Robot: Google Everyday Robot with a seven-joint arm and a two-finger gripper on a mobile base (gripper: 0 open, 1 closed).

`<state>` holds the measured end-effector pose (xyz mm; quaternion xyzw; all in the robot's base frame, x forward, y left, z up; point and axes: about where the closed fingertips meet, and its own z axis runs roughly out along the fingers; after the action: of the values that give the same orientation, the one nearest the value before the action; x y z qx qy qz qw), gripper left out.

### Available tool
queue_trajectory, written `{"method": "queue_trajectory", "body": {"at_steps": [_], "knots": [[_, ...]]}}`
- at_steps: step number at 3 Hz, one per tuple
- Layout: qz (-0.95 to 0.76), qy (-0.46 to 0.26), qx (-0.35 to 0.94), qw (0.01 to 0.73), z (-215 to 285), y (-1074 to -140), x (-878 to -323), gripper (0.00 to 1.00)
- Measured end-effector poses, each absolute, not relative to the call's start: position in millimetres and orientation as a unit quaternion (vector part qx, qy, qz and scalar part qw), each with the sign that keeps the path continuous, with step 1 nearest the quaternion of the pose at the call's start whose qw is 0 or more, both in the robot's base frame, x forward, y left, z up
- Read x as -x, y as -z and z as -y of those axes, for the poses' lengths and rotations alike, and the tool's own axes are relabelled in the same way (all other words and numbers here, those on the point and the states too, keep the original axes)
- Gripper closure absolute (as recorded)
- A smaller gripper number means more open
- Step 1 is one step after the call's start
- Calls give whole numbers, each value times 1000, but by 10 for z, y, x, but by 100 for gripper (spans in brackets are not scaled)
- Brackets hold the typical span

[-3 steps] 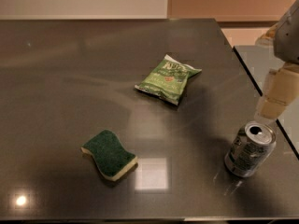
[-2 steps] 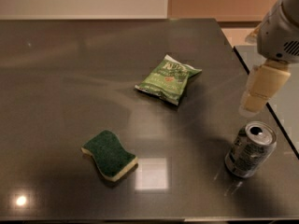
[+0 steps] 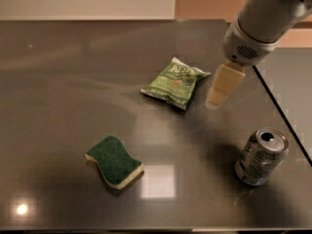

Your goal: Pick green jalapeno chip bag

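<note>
The green jalapeno chip bag (image 3: pixel 174 82) lies flat near the middle of the dark table, light green with white lettering and white sealed edges. My gripper (image 3: pixel 219 92) hangs from the white arm at the upper right. It hovers above the table just right of the bag, apart from it and holding nothing.
A dark-green wavy sponge with a yellow base (image 3: pixel 114 161) lies at the front left. An open silver drink can (image 3: pixel 261 156) stands at the front right. The table's right edge (image 3: pixel 280 111) runs diagonally behind the can.
The arm has swung in from the right edge of view toward the left, bringing my gripper from beside the can area to just right of the chip bag. The objects have not moved.
</note>
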<state>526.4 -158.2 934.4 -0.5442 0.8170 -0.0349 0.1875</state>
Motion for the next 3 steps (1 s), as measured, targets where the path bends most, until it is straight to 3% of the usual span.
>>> {"method": "queue_trajectory", "body": {"at_steps": [3], "knots": [[-862,-8,473,184,1006,-8832,-5809,0]]}}
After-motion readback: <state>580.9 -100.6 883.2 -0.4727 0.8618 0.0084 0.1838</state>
